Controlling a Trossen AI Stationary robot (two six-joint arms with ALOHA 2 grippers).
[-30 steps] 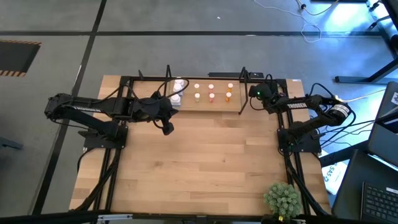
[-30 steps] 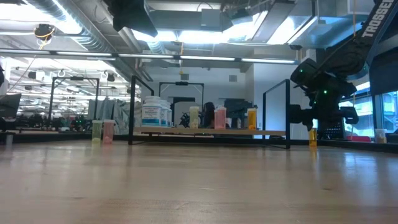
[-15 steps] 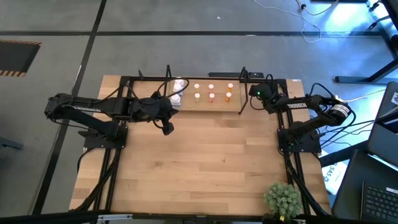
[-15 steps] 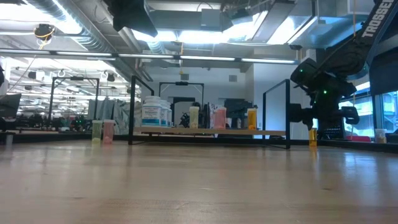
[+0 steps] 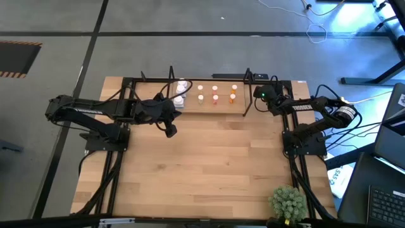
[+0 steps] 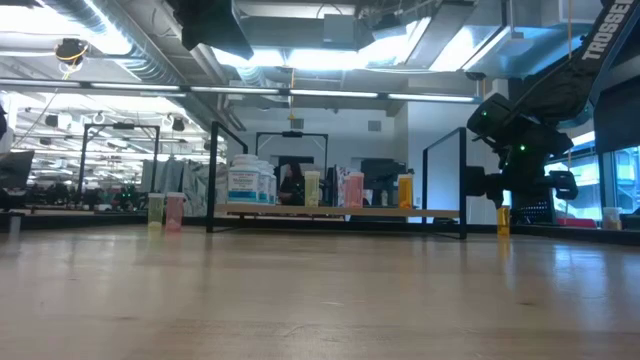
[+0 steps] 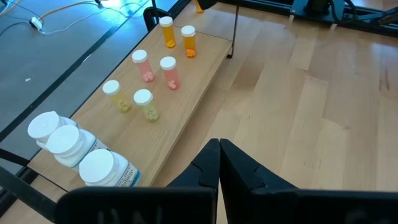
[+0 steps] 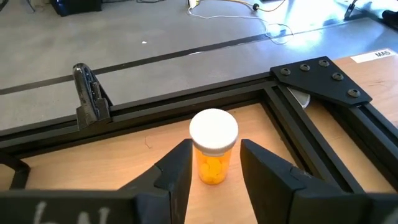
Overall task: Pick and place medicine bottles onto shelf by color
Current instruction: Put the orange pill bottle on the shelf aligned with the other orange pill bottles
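The shelf (image 5: pixel 212 104) stands at the table's far edge, with black end frames and a pale base. On it, in the left wrist view, stand three white bottles (image 7: pixel 68 146), two cream ones (image 7: pixel 127 99), two pink ones (image 7: pixel 155 65) and two orange ones (image 7: pixel 177 37). My left gripper (image 7: pixel 219 158) is shut and hovers over the table in front of the shelf's left end (image 5: pixel 169 130). My right gripper (image 8: pixel 216 148) is open beside the shelf's right end (image 5: pixel 258 90). Its fingers stand on either side of an orange bottle with a white cap (image 8: pixel 213 146), which stands upright on the table (image 6: pixel 502 222).
The large black frame (image 8: pixel 292 118) runs close behind and beside the orange bottle. A green bushy plant (image 5: pixel 288 202) sits at the near right corner. Two small bottles (image 6: pixel 165 211) stand far left in the low view. Bare wood (image 5: pixel 209 164) fills the middle of the table.
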